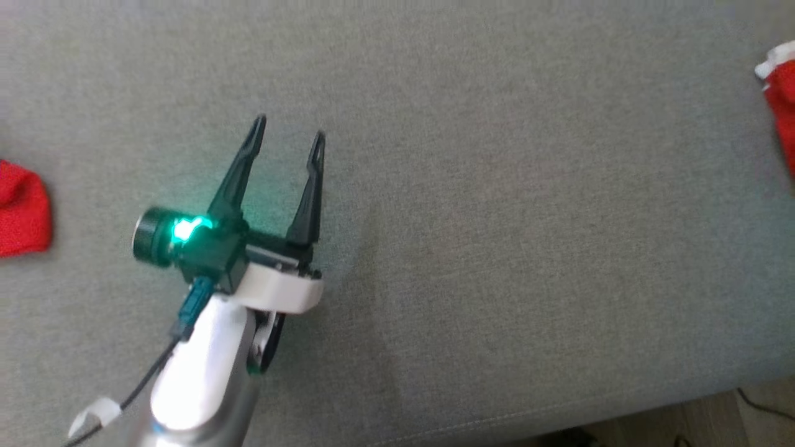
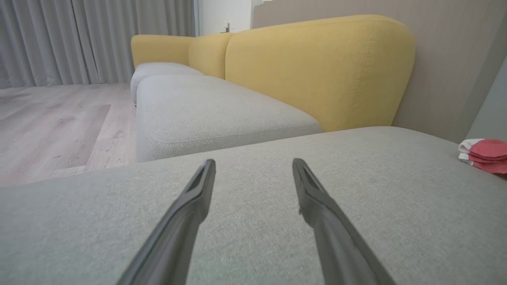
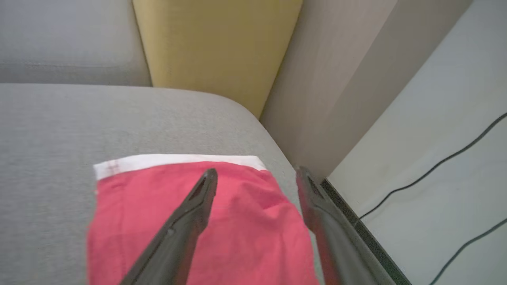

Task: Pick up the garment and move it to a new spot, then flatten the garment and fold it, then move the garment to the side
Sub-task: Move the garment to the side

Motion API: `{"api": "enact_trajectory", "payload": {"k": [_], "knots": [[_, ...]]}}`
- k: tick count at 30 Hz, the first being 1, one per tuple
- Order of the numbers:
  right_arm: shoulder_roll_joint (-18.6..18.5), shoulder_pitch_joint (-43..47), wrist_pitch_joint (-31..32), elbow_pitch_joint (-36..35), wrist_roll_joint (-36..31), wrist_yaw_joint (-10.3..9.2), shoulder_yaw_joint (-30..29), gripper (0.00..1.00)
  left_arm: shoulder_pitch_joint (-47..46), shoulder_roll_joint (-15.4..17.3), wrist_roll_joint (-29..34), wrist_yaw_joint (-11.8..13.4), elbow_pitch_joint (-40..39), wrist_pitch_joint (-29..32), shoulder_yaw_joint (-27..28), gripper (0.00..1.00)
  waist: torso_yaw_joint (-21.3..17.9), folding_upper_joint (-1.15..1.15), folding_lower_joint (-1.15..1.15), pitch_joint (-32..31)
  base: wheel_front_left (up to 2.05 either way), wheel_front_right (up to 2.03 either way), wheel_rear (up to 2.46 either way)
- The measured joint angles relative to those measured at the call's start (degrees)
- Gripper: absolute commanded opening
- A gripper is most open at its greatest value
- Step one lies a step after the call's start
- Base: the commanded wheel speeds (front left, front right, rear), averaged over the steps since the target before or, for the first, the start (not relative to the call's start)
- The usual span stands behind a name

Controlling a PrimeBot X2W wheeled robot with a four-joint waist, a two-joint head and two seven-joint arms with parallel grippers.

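The grey seat cushion point(image 1: 497, 217) is looked down on steeply from the head, from well above, with the left end effector point(image 1: 289, 126) caught at lower left and the red garment point(image 1: 784, 105) clipped at the right edge. From the left wrist, the cushion is skimmed low and close, the view aimed along it at the yellow backrest point(image 2: 317, 71); the same garment is picked up at far right. From the right wrist, that garment is viewed from close above, facing the wall point(image 3: 336, 79).
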Motion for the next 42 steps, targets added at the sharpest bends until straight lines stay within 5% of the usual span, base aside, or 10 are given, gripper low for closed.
{"api": "enact_trajectory", "payload": {"k": [6,17,28,42], "knots": [[8.5,9.1,-1.0,-14.4,-1.0,0.0,1.1,1.0,4.9,0.6,-0.8,1.3,2.1,-0.1,1.1,1.0,0.6,0.0,-0.01,-4.8,0.0,0.0,0.0],[24.2,28.0,6.9,-43.9,-0.6,0.0,9.0,1.0,10.9,2.5,-4.4,3.8,3.8,0.5,5.1,1.0,5.8,0.0,-0.01,-12.1,0.0,0.0,0.0],[27.0,37.3,10.1,-52.9,2.0,0.0,12.4,1.0,18.7,4.6,-6.8,5.5,3.4,2.6,7.4,1.0,10.0,0.0,-0.01,-19.0,0.0,0.0,0.0],[27.5,47.4,12.0,-56.4,5.3,0.0,14.0,1.0,24.5,5.7,-7.8,6.0,1.5,6.6,6.9,1.0,10.0,0.0,0.0,-24.6,0.0,0.0,0.0]]}}
